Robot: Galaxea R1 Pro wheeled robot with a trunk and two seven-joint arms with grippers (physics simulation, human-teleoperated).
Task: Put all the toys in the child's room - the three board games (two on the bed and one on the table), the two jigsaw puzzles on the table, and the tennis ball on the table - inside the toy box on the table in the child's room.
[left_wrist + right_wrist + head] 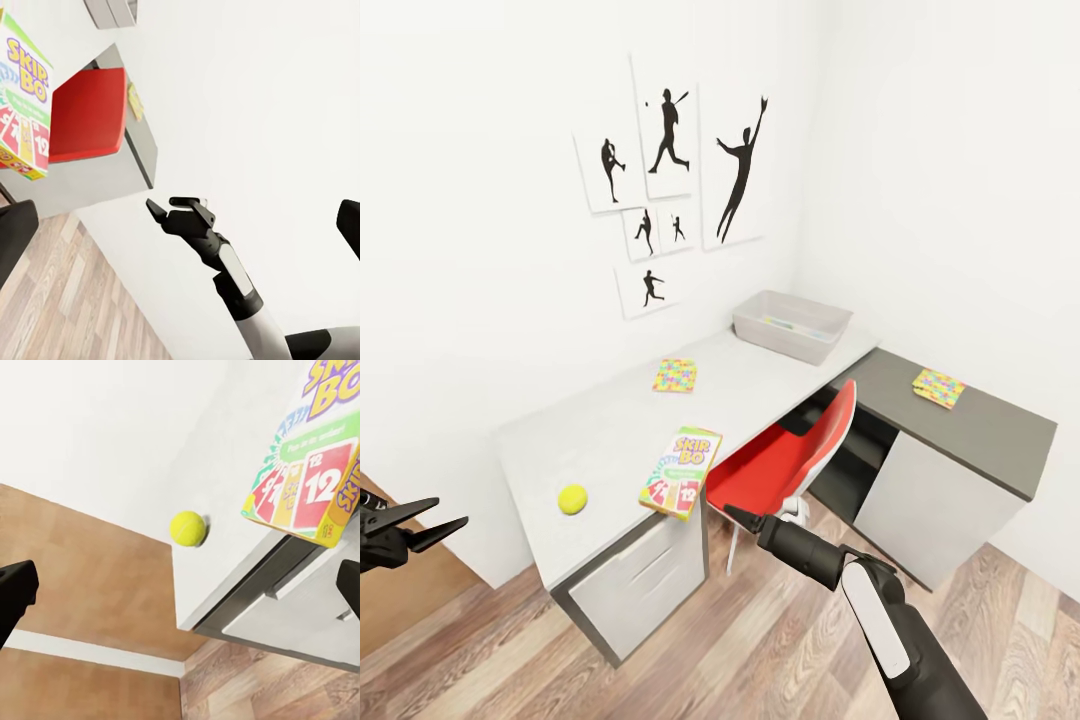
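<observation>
On the pale grey table [610, 430] lie the tennis ball [572, 498], the SKIP-BO board game [681, 472] overhanging the front edge, and a jigsaw puzzle [675, 376]. A second jigsaw puzzle [939, 388] rests on the dark cabinet top. The toy box [830, 335] stands at the table's far corner with something flat and coloured inside. My left gripper [448, 515] is open, left of the table and clear of it. My right gripper [738, 516] is open below the SKIP-BO box [311, 484], its fingers [15, 592] spread wide toward the ball [187, 528].
A red chair [790, 455] is tucked under the table between the drawer unit [645, 580] and the cabinet's white door [935, 510]. Baseball-player prints [670, 190] hang on the white wall. Wood-plank floor [760, 650] spreads in front of the table.
</observation>
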